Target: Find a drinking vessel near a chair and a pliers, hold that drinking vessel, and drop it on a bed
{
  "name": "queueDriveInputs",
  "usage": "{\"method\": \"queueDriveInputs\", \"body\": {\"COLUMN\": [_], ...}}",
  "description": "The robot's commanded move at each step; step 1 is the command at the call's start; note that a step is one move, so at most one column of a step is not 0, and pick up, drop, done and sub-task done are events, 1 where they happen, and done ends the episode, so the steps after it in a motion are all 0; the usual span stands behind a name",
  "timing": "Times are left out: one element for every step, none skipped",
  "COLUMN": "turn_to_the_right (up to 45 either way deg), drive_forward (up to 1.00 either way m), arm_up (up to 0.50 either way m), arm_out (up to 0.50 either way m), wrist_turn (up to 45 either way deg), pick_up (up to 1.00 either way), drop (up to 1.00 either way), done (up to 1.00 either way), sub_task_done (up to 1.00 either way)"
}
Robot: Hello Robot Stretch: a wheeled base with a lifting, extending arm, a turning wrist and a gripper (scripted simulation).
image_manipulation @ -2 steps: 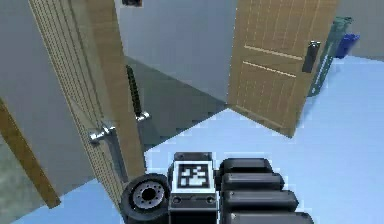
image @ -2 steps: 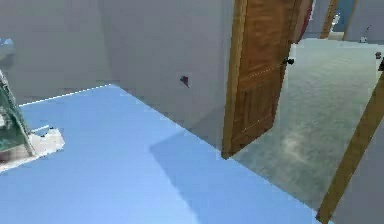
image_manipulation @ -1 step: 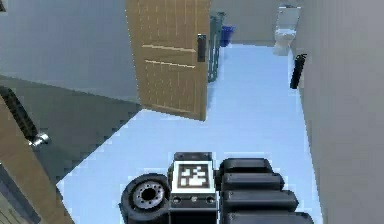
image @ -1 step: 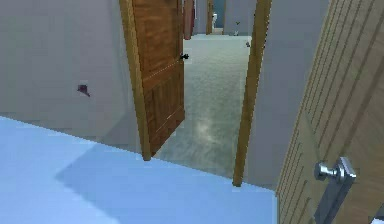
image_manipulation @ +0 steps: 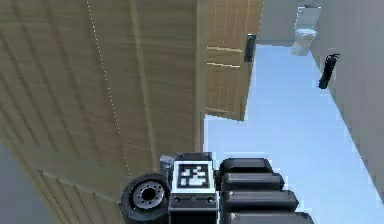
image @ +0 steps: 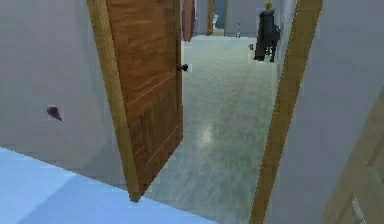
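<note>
At the arm side view's bottom edge lies the arm's dark segmented bar (image_manipulation: pixel 250 190) with a white square marker (image_manipulation: pixel 196 177) at its end. Left of the marker sits the gripper's dark round body (image_manipulation: pixel 148 198), low against a wooden panel. I can't make out its far end, so I cannot tell whether it holds anything.
A wooden door (image: pixel 145 85) stands ajar at the forward view's left, and a wooden frame post (image: pixel 285 110) is on the right. Pale floor (image: pixel 225 110) runs between them to a dark upright shape (image: pixel 266 35). The arm side view has wooden panels (image_manipulation: pixel 100 90), a door (image_manipulation: pixel 226 55), blue floor (image_manipulation: pixel 280 120), a toilet (image_manipulation: pixel 305 28) and a dark object (image_manipulation: pixel 328 70).
</note>
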Motion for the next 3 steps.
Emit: {"method": "queueDriveInputs", "body": {"turn_to_the_right": [0.0, -24.0, 0.0], "drive_forward": [0.75, 0.0, 0.25], "arm_up": [0.0, 0.0, 0.0], "arm_out": [0.0, 0.0, 0.0], "wrist_turn": [0.0, 0.0, 0.0], "pick_up": [0.0, 0.0, 0.0], "drop": [0.0, 0.0, 0.0], "done": [0.0, 0.0, 0.0], "sub_task_done": [0.0, 0.0, 0.0]}}
